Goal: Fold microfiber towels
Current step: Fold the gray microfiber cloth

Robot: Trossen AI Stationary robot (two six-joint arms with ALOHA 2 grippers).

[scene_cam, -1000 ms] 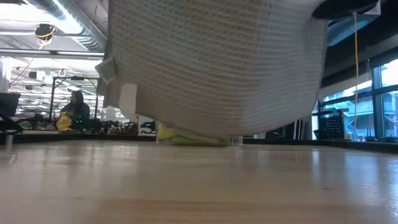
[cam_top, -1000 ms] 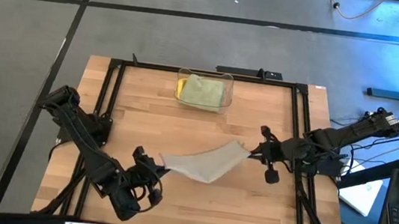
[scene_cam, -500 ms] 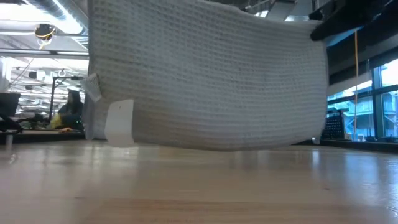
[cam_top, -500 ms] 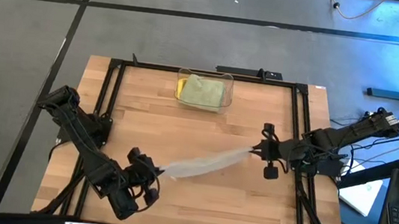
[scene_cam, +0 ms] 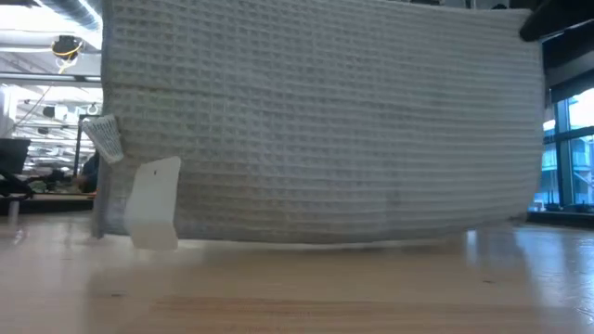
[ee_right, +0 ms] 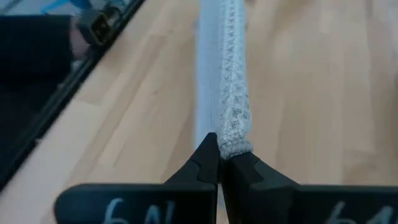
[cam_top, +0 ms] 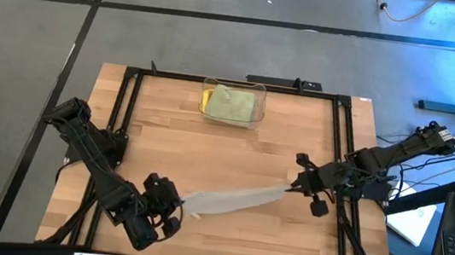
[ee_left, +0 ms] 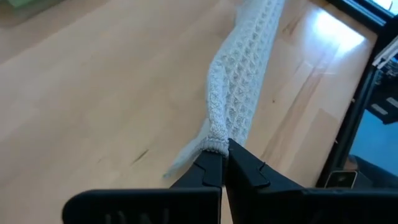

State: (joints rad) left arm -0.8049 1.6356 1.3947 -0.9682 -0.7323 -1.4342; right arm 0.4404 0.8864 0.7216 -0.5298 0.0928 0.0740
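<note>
A grey waffle-weave microfiber towel (cam_top: 233, 195) hangs stretched between my two grippers over the table's near middle. From above it shows as a narrow strip. In the low view the towel (scene_cam: 325, 130) fills the picture like a curtain, a white tag (scene_cam: 154, 204) at its lower corner, its bottom edge close above the wood. My left gripper (cam_top: 179, 201) is shut on its near-left end and my right gripper (cam_top: 292, 186) on its right end. Yellow and sage green towels lie in a clear bin (cam_top: 232, 104) at the far edge. My left gripper (ee_left: 224, 155) pinches the towel's top corner (ee_left: 217, 143) between its two fingers, slanting downward from the table's near left. The cloth runs away taut toward the other gripper and hangs below the hold. One layer or several, I cannot tell. My right gripper (ee_right: 221, 152) pinches the opposite top corner at its hemmed edge (ee_right: 235, 146) between its two fingers, slanting downward from the table's right. The top edge is drawn straight between the two holds, and the rest hangs down.
The clear bin stands at the far middle inside the black frame rails (cam_top: 340, 157). Bare wood (cam_top: 207, 155) lies between the bin and the hanging towel. In the low view the room behind shows desks.
Both grippers have tipped their fingers downward, and my left gripper's wrist has rolled. The towel, which sagged broad and slanted between them, now hangs upright and edge-on from above. Its lower edge has dropped close to the table, and its top edge is drawn straighter.
</note>
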